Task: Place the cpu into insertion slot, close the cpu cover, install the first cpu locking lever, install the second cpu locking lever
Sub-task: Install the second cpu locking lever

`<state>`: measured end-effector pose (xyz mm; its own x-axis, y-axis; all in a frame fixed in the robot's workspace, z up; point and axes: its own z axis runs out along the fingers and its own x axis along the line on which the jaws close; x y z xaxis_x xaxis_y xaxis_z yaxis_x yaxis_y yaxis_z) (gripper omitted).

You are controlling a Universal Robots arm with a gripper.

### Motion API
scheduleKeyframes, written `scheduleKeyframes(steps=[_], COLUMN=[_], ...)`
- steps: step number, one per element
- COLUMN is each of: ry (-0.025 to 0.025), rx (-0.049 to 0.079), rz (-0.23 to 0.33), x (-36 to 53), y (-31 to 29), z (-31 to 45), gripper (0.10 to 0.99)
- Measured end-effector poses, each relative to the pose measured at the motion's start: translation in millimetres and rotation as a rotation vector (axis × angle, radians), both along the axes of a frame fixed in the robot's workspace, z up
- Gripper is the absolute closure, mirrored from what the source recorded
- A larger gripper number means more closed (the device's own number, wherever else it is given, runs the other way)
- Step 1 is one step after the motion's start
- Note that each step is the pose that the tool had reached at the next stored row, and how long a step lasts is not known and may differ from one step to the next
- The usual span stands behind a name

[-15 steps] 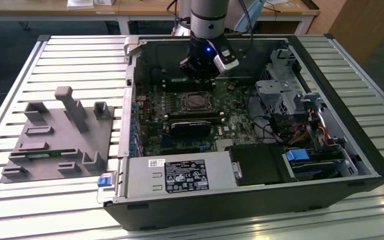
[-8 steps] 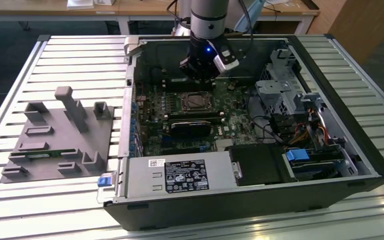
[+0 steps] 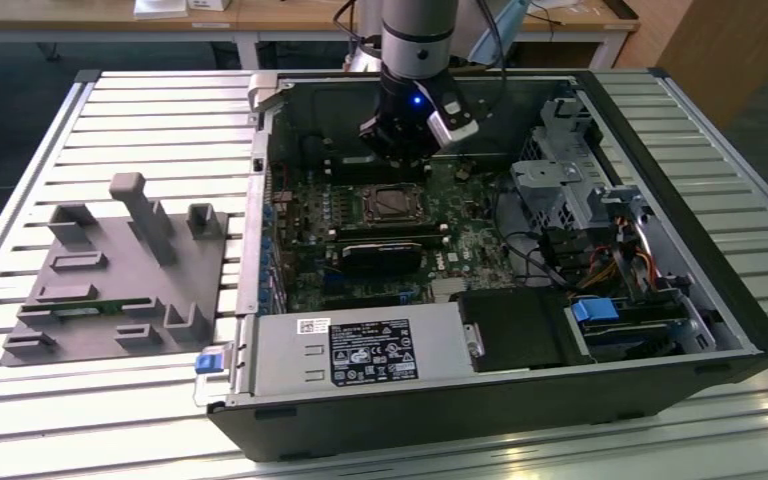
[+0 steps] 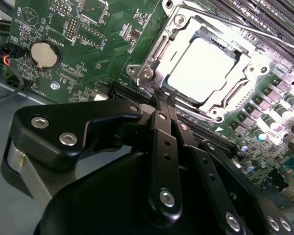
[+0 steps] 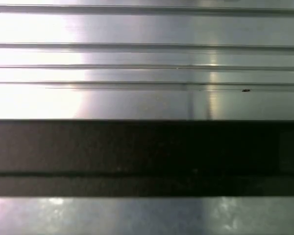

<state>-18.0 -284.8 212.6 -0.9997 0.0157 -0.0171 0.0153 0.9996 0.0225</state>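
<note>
Gripper [image 4: 162, 100] fingers pressed together, holding nothing, tip just beside the insertion slot [image 4: 152, 73] edge. The cpu [image 4: 201, 68] sits in that slot under the cpu cover [image 4: 225, 100]; thin stiff metal, probably light, best pushed at rim.

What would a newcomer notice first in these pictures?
The open computer case on the slatted table, with the gripper hanging inside it over the board. In the second wrist view, the pale cpu sits bright under its cover, with the shut gripper at the cover's edge.
</note>
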Motion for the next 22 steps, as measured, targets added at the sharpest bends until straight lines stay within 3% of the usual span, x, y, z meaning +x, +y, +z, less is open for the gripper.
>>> scheduleKeyframes(steps=[22], ry=[0.0001], rx=[0.000], rz=[0.000], x=[0.0], y=[-8.9], z=[0.8], gripper=[0.980])
